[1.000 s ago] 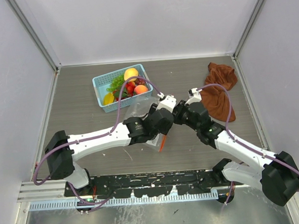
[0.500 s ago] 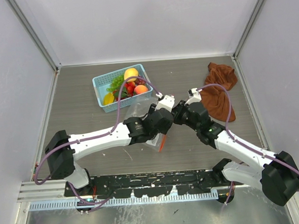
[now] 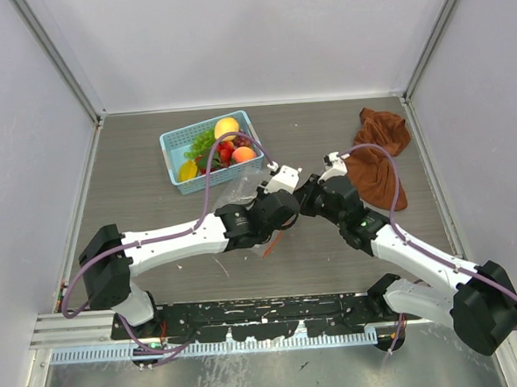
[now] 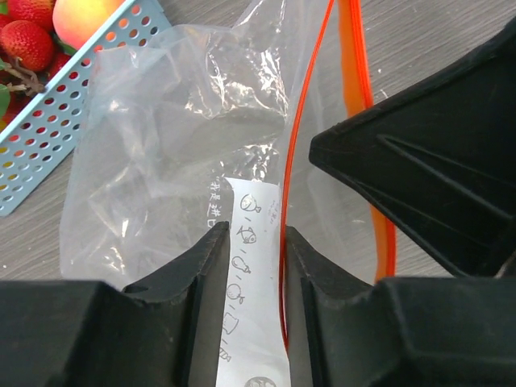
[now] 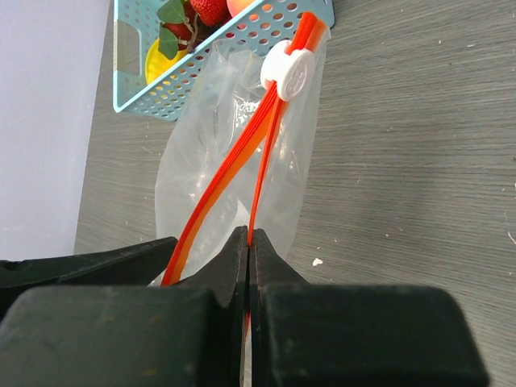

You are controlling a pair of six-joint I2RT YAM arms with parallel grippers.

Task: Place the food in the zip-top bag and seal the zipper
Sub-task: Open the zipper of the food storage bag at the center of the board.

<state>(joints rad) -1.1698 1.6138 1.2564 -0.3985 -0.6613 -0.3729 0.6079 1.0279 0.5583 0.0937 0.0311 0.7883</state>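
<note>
The zip-top bag hangs clear and crumpled over the table just in front of the basket, its mouth held apart. The zipper splits into two red-orange strips below a white slider. My right gripper is shut on one strip. Around the other strip and the white label, my left gripper stands narrowly open, with the fingers close on either side. The food, peaches, strawberries, grapes and a yellow piece, lies in the light-blue basket.
A rust-brown cloth lies bunched at the back right. Both wrists crowd together over the bag at mid-table. The basket's corner almost touches the bag. Grey walls close in the table's sides and back.
My left jaws have narrowed around the bag's lip, and the left wrist has shifted slightly left. The right arm holds still on the strip.
</note>
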